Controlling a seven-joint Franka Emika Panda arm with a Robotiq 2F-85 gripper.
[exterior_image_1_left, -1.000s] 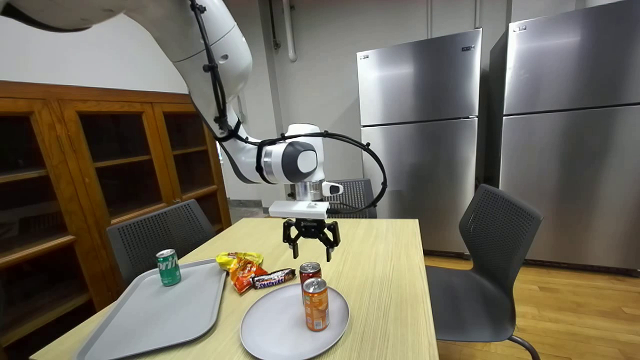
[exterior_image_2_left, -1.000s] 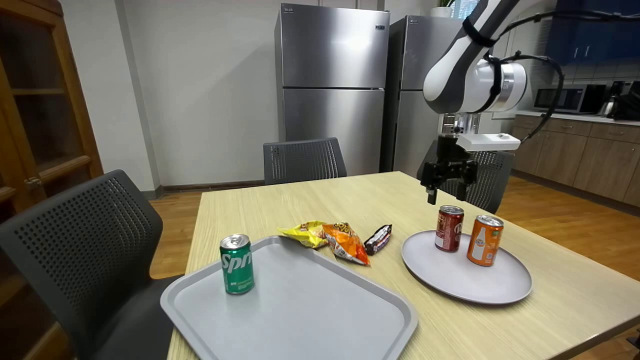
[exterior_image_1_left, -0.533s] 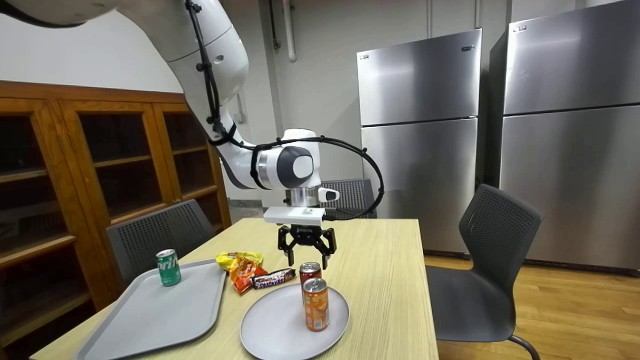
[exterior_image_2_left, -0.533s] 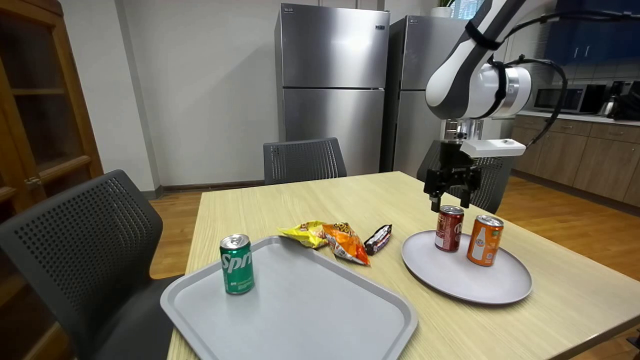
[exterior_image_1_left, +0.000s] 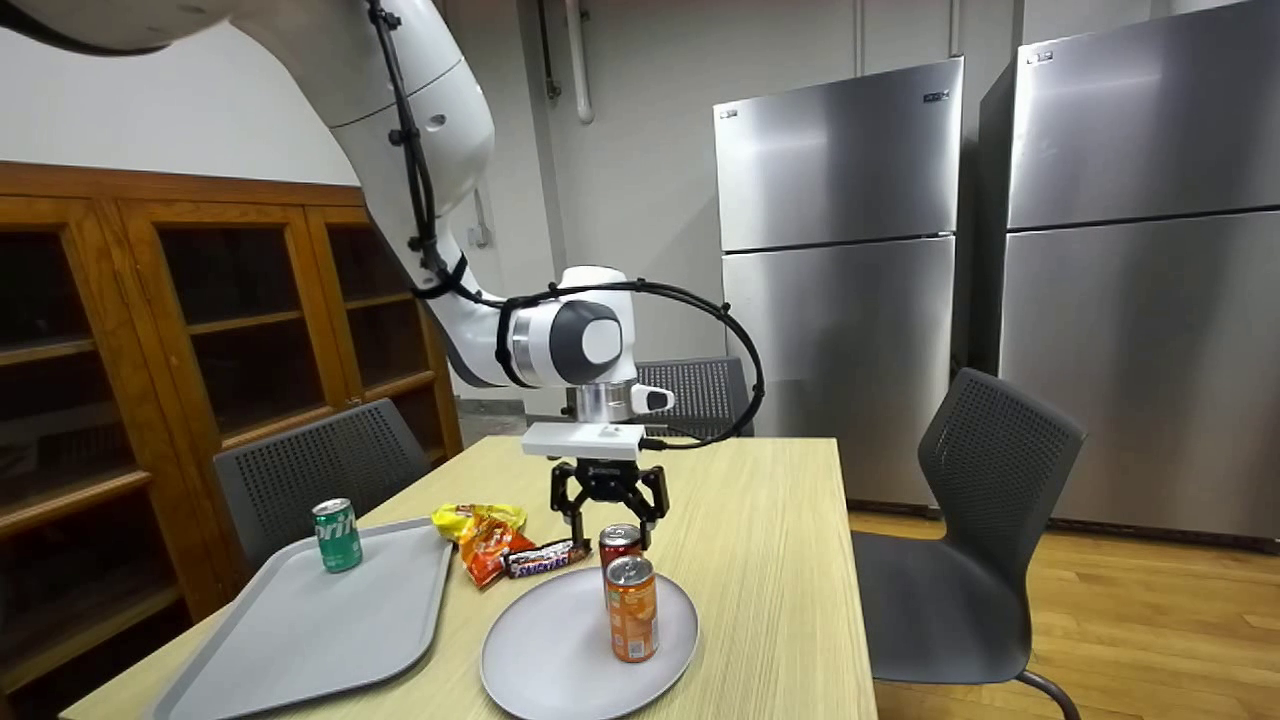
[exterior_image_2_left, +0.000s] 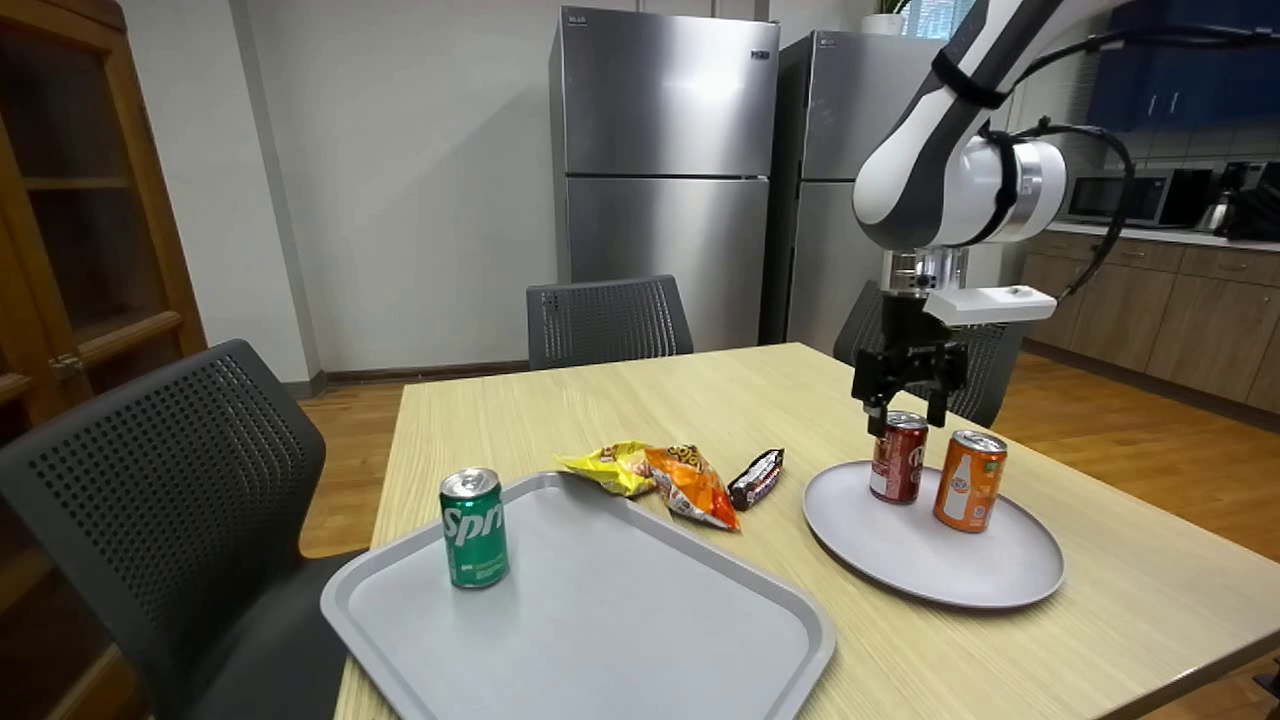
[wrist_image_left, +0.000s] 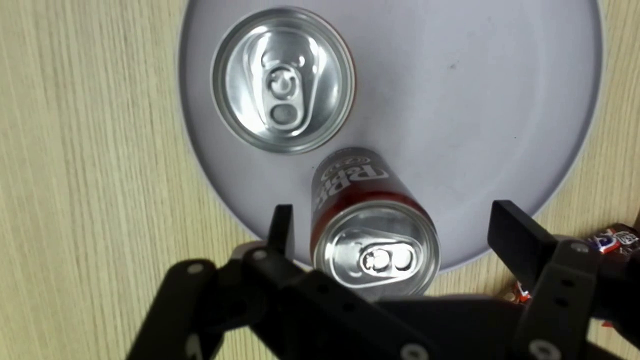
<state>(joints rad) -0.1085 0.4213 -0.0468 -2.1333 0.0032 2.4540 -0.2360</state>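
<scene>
On the plate (exterior_image_2_left: 935, 562), the red can (exterior_image_2_left: 899, 463) stood upright beneath the gripper (exterior_image_2_left: 907, 420), lined up between its spread, empty fingers.

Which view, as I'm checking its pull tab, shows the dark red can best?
The wrist view: it looks onto the dark red can close up, its pull tab plain despite glare. Both exterior views show it upright, its top small and slanted; in an exterior view, the orange can hides much of its body.

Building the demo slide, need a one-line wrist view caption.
Open gripper framing a dark red can, with a second can beside it on a round gray plate.
</scene>
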